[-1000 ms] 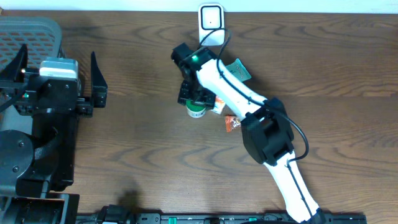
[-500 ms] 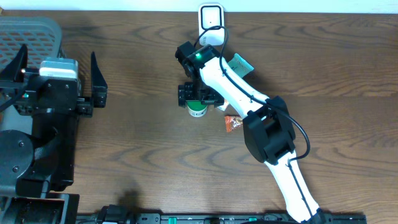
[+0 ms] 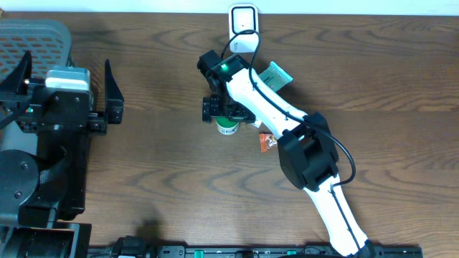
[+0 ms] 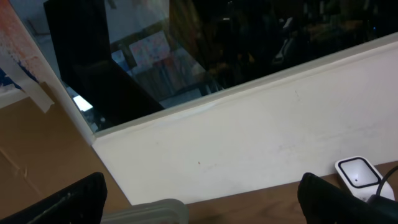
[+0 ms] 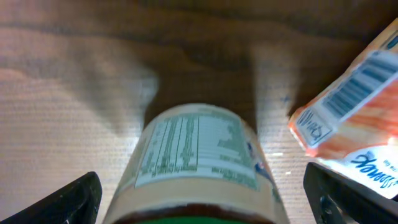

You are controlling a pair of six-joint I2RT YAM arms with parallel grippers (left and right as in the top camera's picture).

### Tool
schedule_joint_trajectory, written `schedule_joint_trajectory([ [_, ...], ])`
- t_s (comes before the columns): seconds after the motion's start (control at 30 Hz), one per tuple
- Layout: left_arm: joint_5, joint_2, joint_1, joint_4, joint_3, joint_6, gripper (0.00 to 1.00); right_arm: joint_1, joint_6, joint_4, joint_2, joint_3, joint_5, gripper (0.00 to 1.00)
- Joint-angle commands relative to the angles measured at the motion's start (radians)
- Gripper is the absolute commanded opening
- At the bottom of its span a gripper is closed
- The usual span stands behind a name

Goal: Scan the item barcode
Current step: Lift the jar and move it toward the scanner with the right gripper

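Dark wood tabletop carries the green-capped bottle [image 3: 228,129], upright near centre, well short of the white scanner [image 3: 244,20]; the right gripper [image 3: 227,111] hangs over it, fingers spread wide astride, apparently poised to grasp, while the left gripper [image 3: 112,92] sits aside, fingers likewise apart.

Jar [image 3: 227,129]: green lid on top, cream label, nutrition panel showing in the right wrist view. It stands upright, near centre. Orange packet [image 5: 351,106]: flat, barcode face up, just beside the jar with a gap between. Teal packet [image 3: 277,76]: flat, partly hidden, further back. Scanner [image 3: 243,20]: white with a black-framed light window, at the far edge, well apart from the jar.
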Motion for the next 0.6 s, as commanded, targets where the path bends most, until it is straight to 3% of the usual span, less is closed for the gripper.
schedule_joint_trajectory([
  [0.0,-0.008,-0.006,-0.004,0.001,0.012,0.01,0.98,0.006,0.063,0.003,0.021,-0.006,0.032,0.99],
  [0.57,-0.008,-0.006,-0.004,0.001,0.012,0.01,0.98,0.035,0.16,0.011,0.022,-0.024,0.001,0.97],
])
